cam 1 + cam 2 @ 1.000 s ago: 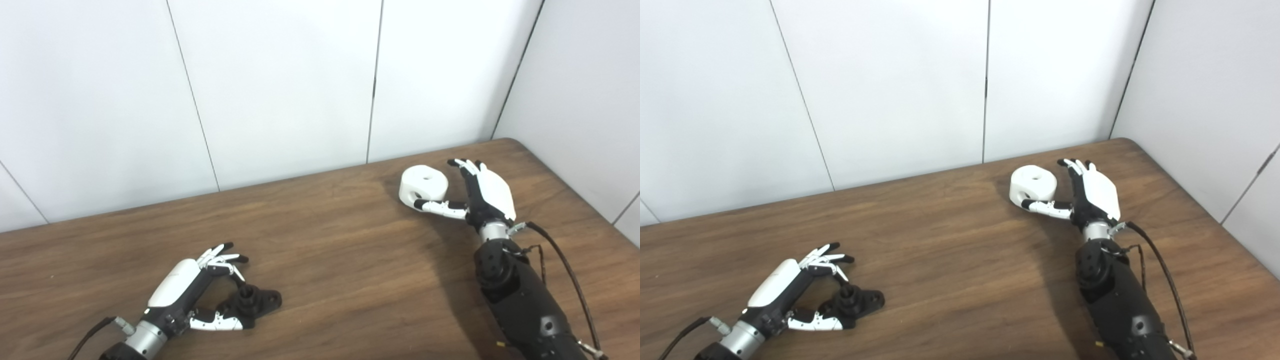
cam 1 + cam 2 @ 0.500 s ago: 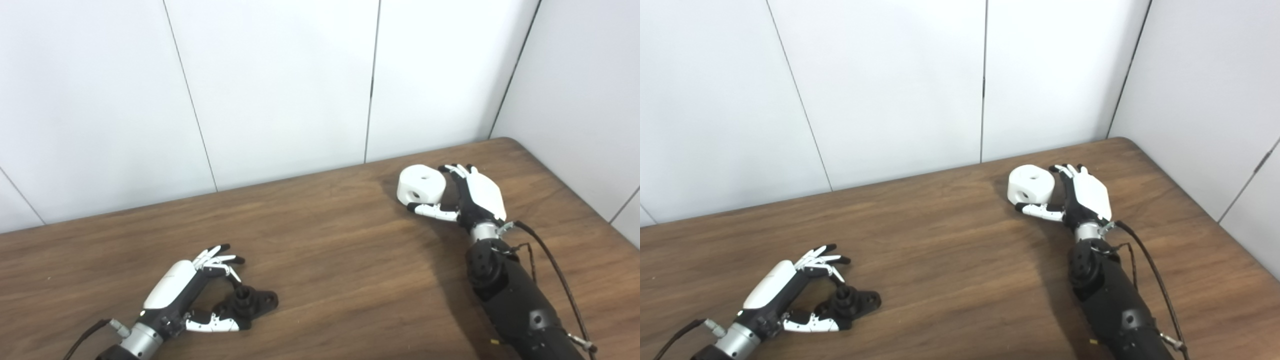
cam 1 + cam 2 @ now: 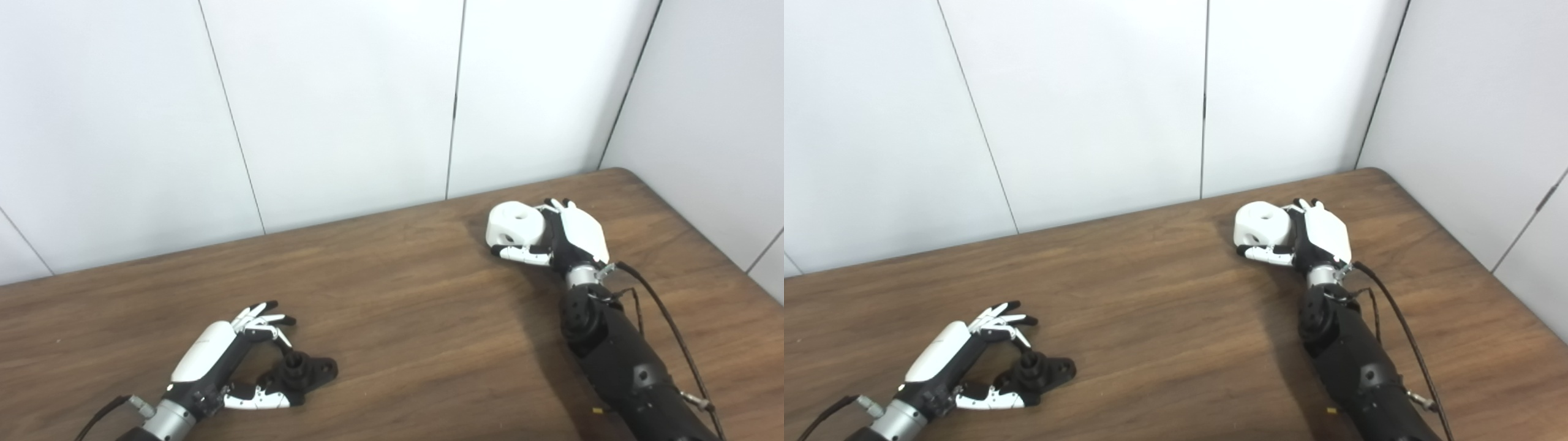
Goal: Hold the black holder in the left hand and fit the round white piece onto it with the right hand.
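The black holder [image 3: 304,372], a flat base with a short post, lies on the table at the front left. My left hand [image 3: 223,358] holds it between thumb and finger: the thumb lies along its near side and a fingertip is pressed against the post. The round white piece [image 3: 514,223], with a hole on top and one on its side, rests on the table at the back right. My right hand [image 3: 566,236] cups it, palm against its right side, thumb along its near edge and fingers curled at its far side.
The brown wooden table [image 3: 416,318] meets white wall panels at the back and on the right. The table's right edge runs close to my right arm [image 3: 618,355], which has a black cable looping beside it.
My right hand has moved left against the white piece and its fingers have curled around it. My left hand has barely changed. The camera has shifted a little.
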`<action>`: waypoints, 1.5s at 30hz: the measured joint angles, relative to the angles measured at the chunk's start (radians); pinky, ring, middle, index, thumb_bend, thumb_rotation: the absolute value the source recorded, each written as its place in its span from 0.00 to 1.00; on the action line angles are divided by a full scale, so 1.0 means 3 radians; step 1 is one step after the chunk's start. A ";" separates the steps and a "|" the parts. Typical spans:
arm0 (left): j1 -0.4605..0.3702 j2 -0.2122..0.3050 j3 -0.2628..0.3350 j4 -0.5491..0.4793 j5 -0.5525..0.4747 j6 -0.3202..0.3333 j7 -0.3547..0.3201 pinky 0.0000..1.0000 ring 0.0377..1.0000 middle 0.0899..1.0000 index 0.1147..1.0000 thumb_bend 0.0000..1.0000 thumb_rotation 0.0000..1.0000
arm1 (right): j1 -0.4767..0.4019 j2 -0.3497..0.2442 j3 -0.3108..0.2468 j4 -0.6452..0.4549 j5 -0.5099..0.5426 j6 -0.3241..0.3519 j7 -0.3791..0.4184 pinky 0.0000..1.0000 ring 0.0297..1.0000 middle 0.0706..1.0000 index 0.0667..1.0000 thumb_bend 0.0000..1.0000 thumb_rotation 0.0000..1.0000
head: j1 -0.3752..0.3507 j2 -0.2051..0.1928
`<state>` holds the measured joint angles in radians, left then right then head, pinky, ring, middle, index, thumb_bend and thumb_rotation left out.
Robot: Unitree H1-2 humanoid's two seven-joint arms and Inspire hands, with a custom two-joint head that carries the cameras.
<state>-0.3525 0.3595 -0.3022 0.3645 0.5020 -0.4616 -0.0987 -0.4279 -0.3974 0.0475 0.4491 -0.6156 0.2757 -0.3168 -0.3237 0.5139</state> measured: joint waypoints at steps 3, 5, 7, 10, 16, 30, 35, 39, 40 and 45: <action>0.0039 0.0017 0.0011 -0.0064 0.0000 0.0032 0.0001 1.00 0.96 0.81 0.42 0.52 0.05 | -0.0012 0.0002 0.0002 0.0121 0.0033 -0.0167 -0.0099 1.00 0.99 0.81 0.48 0.72 0.41 | 0.0020 0.0010; 0.0055 0.0020 0.0021 -0.0086 0.0000 0.0057 -0.0001 1.00 0.97 0.81 0.42 0.52 0.05 | -0.0025 0.0009 0.0006 0.0148 0.0040 -0.0190 -0.0147 1.00 0.98 0.80 0.48 0.70 0.37 | 0.0031 0.0010; 0.0068 0.0021 0.0029 -0.0103 -0.0001 0.0065 -0.0003 1.00 0.96 0.81 0.42 0.52 0.05 | -0.0041 0.0015 0.0015 0.0156 0.0053 -0.0204 -0.0152 1.00 0.98 0.80 0.48 0.69 0.37 | 0.0046 0.0010; 0.0086 0.0023 0.0046 -0.0115 -0.0001 0.0067 -0.0004 1.00 0.96 0.81 0.42 0.52 0.05 | -0.0067 0.0017 0.0058 0.0159 0.0051 -0.0216 -0.0158 1.00 0.97 0.80 0.47 0.69 0.36 | 0.0061 0.0015; 0.0116 0.0037 0.0081 -0.0164 -0.0003 0.0078 -0.0018 1.00 0.97 0.81 0.42 0.52 0.05 | -0.0091 0.0019 0.0125 0.0185 0.0052 -0.0298 -0.0173 1.00 0.97 0.80 0.47 0.70 0.37 | 0.0077 0.0015; 0.0125 0.0039 0.0119 -0.0148 -0.0005 0.0071 -0.0053 1.00 0.97 0.81 0.42 0.52 0.05 | -0.0073 0.0022 0.0136 0.0111 0.0208 -0.0512 -0.0150 1.00 0.99 0.82 0.48 0.70 0.33 | 0.0097 0.0026; 0.0124 0.0039 0.0118 -0.0144 -0.0005 0.0070 -0.0054 1.00 0.97 0.81 0.42 0.52 0.05 | -0.0011 0.0061 0.0124 -0.0024 0.0352 -0.0573 -0.0070 1.00 1.00 0.82 0.48 0.71 0.35 | 0.0102 0.0026; 0.0119 0.0039 0.0118 -0.0139 -0.0005 0.0069 -0.0058 1.00 0.98 0.81 0.42 0.52 0.05 | 0.0068 0.0134 0.0117 -0.0226 0.0420 -0.0549 0.0067 1.00 1.00 0.84 0.48 0.70 0.36 | 0.0123 0.0041; 0.0119 0.0039 0.0117 -0.0139 -0.0005 0.0070 -0.0060 1.00 0.98 0.81 0.42 0.52 0.05 | 0.0085 0.0145 0.0125 -0.0287 0.0421 -0.0547 0.0110 1.00 1.00 0.84 0.48 0.70 0.37 | 0.0123 0.0041; 0.0111 0.0039 0.0114 -0.0122 -0.0007 0.0070 -0.0061 1.00 0.97 0.81 0.42 0.52 0.05 | 0.0121 0.0178 0.0129 -0.0487 0.0411 -0.0536 0.0227 1.00 1.00 0.84 0.48 0.70 0.36 | 0.0133 0.0051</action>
<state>-0.3193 0.3710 -0.2680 0.3280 0.4998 -0.4407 -0.1171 -0.3918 -0.3440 0.0862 0.3031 -0.4925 0.1150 -0.2488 -0.2838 0.5292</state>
